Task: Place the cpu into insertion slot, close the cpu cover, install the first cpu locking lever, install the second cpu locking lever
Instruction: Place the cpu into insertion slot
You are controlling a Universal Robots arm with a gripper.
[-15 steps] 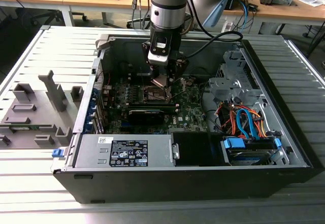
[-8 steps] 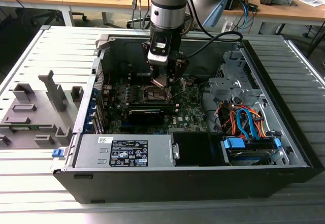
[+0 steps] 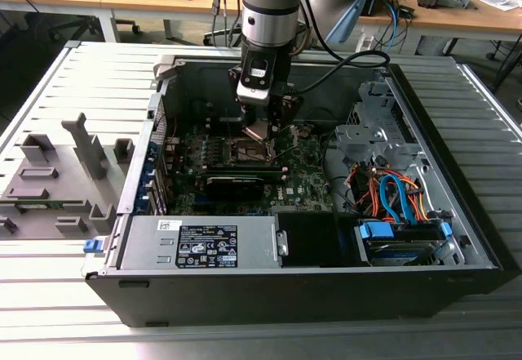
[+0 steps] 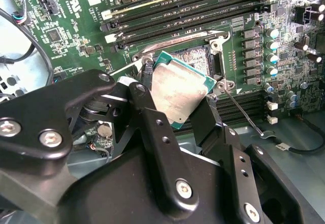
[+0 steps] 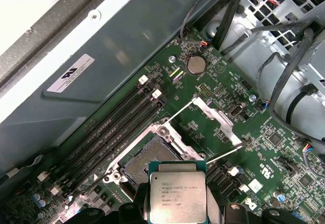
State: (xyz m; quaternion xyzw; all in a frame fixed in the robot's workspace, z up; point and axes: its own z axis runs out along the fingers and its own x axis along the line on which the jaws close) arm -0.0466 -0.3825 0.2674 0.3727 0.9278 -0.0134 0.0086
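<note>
First step, I'd say: the claw (image 3: 265, 127) is down inside the open computer case (image 3: 310, 295), clamped on the cpu (image 4: 180, 94) by two opposite edges. The chip hangs just over the insertion slot (image 5: 144, 160), overlapping its rim and not seated. In the first wrist view the cpu cover (image 5: 216, 116) stands swung open beside the slot, and the thin locking levers (image 5: 222, 156) are sticking up free, so nothing is closed or latched.

To my eye, seating the chip calls for it to be level and squared with the rim, then let down gently. The contacts underneath won't forgive a skewed landing.

Going from the exterior view's left: a grey moulded fixture (image 3: 57, 188) sits on the slatted grey table (image 3: 49, 74). Next comes the case with the arm reaching in. Further right is a tangle of orange and blue cables (image 3: 391, 197) in the drive bay. Behind it all run wooden desks (image 3: 106, 1) strewn with wires.
</note>
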